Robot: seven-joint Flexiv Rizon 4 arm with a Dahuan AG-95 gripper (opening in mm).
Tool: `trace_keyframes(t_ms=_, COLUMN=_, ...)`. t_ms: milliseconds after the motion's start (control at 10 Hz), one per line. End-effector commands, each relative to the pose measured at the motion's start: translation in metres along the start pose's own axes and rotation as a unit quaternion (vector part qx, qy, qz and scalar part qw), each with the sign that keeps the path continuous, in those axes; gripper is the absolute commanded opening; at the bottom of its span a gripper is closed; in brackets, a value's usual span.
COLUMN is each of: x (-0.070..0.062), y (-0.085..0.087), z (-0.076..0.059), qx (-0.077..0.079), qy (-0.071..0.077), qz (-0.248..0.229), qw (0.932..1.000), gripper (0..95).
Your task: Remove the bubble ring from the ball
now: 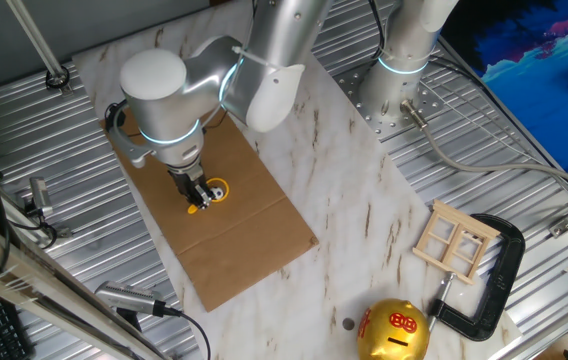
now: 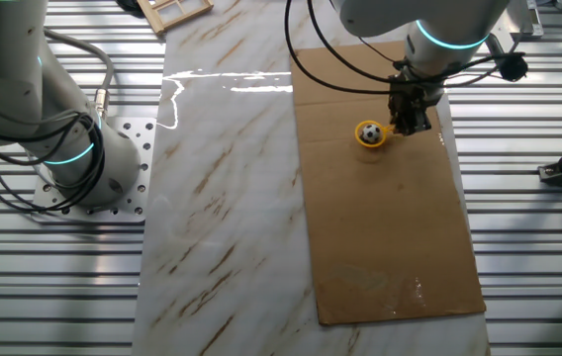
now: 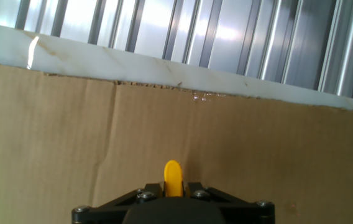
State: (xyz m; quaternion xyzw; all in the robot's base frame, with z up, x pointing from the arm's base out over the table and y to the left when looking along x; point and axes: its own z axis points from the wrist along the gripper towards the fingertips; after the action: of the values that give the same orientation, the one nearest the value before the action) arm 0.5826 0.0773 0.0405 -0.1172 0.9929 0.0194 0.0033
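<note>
The yellow-orange bubble ring lies on the brown cardboard sheet with its loop around the small black-and-white ball. In one fixed view the ring and ball show just right of my fingers. My gripper stands low over the sheet and is shut on the ring's short handle. In the hand view the yellow handle tip sticks out between the black jaws, which press against both its sides. The ball is out of sight in the hand view.
The cardboard lies on a white marble board. A gold piggy bank, a small wooden frame and a black clamp stand at the board's near right end. A second arm's base is bolted behind.
</note>
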Motion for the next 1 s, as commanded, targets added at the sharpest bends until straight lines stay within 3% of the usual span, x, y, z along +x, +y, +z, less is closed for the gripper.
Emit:
trace_keyframes(t_ms=100, x=0.0, y=-0.001, z=-0.001, qx=-0.001, qy=0.001, qz=-0.002, qw=1.0, gripper=0.0)
trace_keyframes(t_ms=1000, x=0.004, y=-0.023, z=-0.016, qx=-0.011, qy=0.009, qz=-0.024, qw=0.9996, gripper=0.0)
